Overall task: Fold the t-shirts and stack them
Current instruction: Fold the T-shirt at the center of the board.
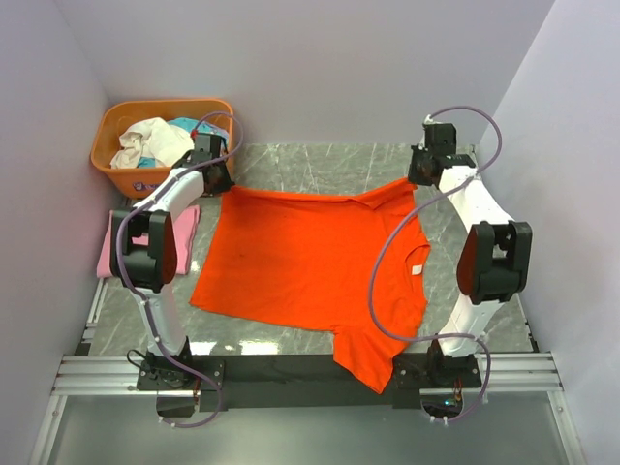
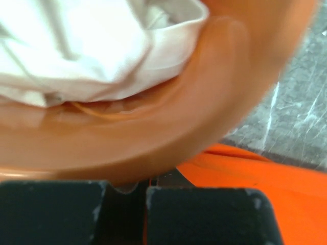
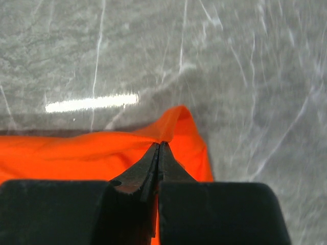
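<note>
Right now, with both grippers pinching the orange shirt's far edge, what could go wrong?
The right gripper holds only a thin fold at a corner of the orange t-shirt; it may slip out.
The left gripper sits very close to the basket, so a swing could knock it.
The shirt's near sleeve hangs onto the black rail and might snag.

Pale lilac walls [image 1: 310, 58] enclose a grey marbled table [image 1: 320, 167].
</note>
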### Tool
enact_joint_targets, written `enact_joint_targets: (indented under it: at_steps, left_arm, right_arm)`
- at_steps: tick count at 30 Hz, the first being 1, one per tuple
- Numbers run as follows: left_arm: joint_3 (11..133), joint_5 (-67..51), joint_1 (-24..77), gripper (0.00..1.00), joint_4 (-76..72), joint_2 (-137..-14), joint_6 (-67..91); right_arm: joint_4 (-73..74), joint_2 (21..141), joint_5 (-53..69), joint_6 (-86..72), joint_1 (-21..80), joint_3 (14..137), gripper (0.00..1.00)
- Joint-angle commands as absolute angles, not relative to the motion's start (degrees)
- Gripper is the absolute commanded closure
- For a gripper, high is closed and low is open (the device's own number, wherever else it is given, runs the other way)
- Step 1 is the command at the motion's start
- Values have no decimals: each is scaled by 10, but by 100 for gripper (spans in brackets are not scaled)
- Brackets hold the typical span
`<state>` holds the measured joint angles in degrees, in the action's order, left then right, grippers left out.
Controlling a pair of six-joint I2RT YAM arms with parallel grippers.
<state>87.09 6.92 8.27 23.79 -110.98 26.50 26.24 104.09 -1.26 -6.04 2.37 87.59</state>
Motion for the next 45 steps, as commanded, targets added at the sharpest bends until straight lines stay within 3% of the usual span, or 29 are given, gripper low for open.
enact_joint_targets:
  at_steps: [1,23,37,45]
  left_arm:
    - [864,70,68,99,240,-1099,310]
    - [752,79,68,99,193,-1020,329]
    - [755,88,68,99,208,-1014,327]
    - [737,94,68,99,204,-1017,335]
  right_arm:
    - [309,973,-36,-145,25,864,100]
    - [350,839,-5,-289,24,646,100]
    - [381,808,49,-318,24,635,100]
    - [374,767,62,-343,24,570,100]
